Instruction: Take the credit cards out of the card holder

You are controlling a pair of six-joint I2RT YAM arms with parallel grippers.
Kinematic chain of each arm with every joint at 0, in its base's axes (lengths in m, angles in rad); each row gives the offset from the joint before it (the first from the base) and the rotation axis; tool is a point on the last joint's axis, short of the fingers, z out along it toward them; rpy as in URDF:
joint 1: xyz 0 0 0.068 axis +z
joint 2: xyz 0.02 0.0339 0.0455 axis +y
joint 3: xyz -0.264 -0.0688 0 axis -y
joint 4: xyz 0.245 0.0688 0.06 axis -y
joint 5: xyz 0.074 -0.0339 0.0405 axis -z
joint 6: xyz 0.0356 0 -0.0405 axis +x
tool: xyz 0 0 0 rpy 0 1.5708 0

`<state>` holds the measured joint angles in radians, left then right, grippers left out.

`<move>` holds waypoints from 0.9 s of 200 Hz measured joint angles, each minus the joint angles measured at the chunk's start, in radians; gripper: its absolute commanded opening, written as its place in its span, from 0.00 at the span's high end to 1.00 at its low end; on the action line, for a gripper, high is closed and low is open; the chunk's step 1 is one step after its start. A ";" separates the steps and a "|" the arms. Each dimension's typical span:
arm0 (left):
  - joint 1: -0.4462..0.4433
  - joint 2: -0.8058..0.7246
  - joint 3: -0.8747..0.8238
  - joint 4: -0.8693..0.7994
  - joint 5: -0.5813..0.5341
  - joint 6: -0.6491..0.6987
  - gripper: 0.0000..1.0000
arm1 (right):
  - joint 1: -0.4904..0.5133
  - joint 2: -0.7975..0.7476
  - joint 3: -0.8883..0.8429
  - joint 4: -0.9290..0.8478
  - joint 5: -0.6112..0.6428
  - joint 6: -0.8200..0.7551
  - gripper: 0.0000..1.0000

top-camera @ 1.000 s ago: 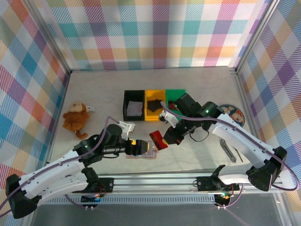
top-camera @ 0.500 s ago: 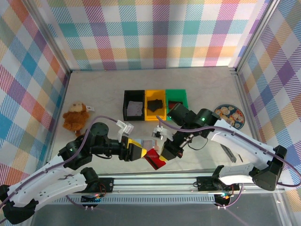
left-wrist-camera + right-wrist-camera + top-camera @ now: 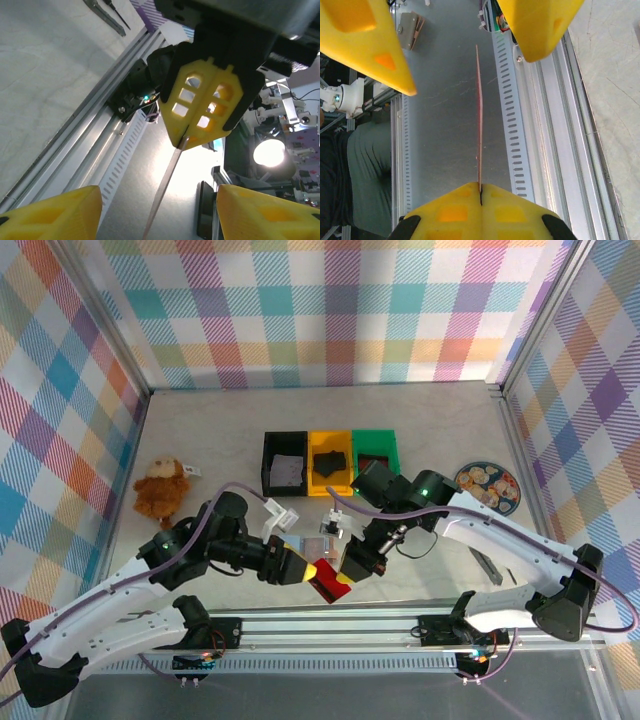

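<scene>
From above, the left gripper (image 3: pixel 300 568) and right gripper (image 3: pixel 352 562) meet tip to tip near the table's front edge, a red credit card (image 3: pixel 328 582) between them. The card holder (image 3: pixel 318 543) lies flat on the table just behind them. In the left wrist view, the left gripper's yellow fingers (image 3: pixel 55 215) stand apart on either side of the edge-on card, clear of it. In the right wrist view, the right gripper's fingers are pinched tight on the card's near edge.
</scene>
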<state>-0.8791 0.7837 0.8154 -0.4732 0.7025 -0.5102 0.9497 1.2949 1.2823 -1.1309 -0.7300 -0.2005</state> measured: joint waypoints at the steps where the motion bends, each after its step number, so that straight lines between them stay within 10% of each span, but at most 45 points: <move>1: 0.001 0.000 0.000 0.000 0.001 0.000 0.40 | 0.000 0.000 0.000 0.000 0.000 0.000 1.00; 89: 0.040 0.095 0.007 -0.024 0.047 0.045 0.44 | 0.000 0.048 0.000 0.003 0.056 -0.024 1.00; 180: 0.088 0.142 0.012 -0.022 0.139 0.078 0.71 | -0.001 0.055 0.000 0.016 0.059 -0.052 1.00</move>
<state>-0.7910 0.9257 0.8276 -0.4950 0.8417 -0.4320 0.9485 1.3499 1.2827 -1.1152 -0.6712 -0.2527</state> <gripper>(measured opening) 0.307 0.065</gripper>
